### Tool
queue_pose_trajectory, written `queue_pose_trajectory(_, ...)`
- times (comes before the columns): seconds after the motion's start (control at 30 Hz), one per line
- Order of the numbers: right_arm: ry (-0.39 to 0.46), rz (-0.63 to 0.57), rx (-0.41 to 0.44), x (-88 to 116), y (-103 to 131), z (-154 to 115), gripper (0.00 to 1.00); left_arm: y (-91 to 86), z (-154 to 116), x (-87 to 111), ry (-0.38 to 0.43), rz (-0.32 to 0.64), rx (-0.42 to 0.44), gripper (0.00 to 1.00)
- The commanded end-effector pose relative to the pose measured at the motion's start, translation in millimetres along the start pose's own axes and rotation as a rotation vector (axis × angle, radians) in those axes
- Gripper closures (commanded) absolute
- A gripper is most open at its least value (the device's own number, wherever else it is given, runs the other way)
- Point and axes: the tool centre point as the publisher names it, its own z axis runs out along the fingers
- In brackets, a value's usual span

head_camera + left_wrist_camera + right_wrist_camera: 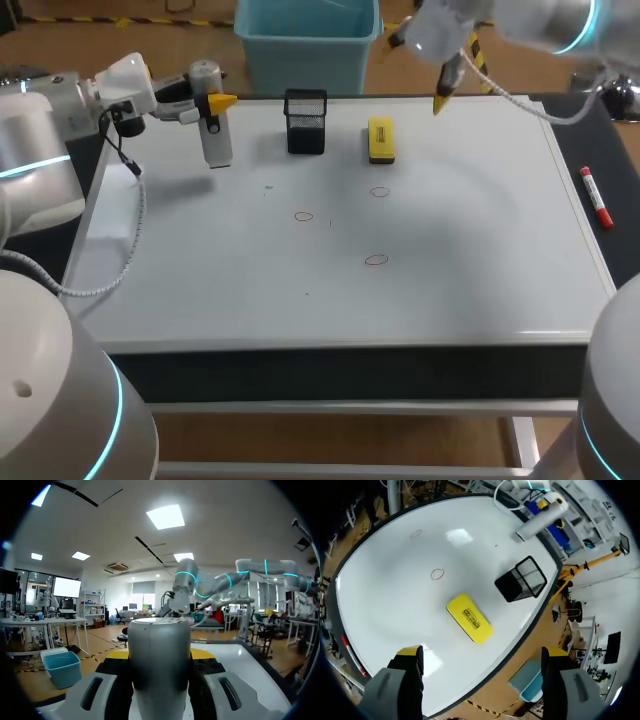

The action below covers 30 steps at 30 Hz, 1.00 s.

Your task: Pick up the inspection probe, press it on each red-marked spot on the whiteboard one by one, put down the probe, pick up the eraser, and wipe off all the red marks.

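Note:
The grey cylindrical inspection probe [216, 135] hangs upright above the whiteboard's [470, 250] back left corner. My left gripper [218, 102] is shut on it. From the left wrist, the probe [159, 660] fills the gap of the left gripper [160, 655], a yellow tip on each side. Three red circles [304, 216] [379, 192] [376, 260] are drawn mid-board. The yellow eraser [381, 139] lies at the back. High over the back right, my right gripper [418, 72] stands open and empty. Below the right gripper [482, 652] lies the eraser [470, 618].
A black mesh holder [306, 121] stands left of the eraser, and ahead of it in the right wrist view [521, 579]. A red marker [597, 196] lies on the dark strip right of the board.

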Motion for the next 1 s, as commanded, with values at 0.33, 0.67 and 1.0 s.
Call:
queue_pose_trajectory(0.33, 0.429, -0.433, 0.094, 10.7, -4.5, 9.3, 0.0, -0.5, 0.4, -0.2, -0.001, 0.001, 0.003, 1.0)
queue_pose_trajectory(0.67, 0.351, -0.498, 0.043, 19.5, 4.6, 20.8, 0.0, -0.5, 0.4, -0.2, -0.001, 0.001, 0.003, 1.0)
queue_pose_trajectory(1.0, 0.271, -0.572, 0.043, 16.3, 10.8, 34.3, 0.0, -0.5, 0.4, -0.2, -0.001, 0.001, 0.003, 1.0)
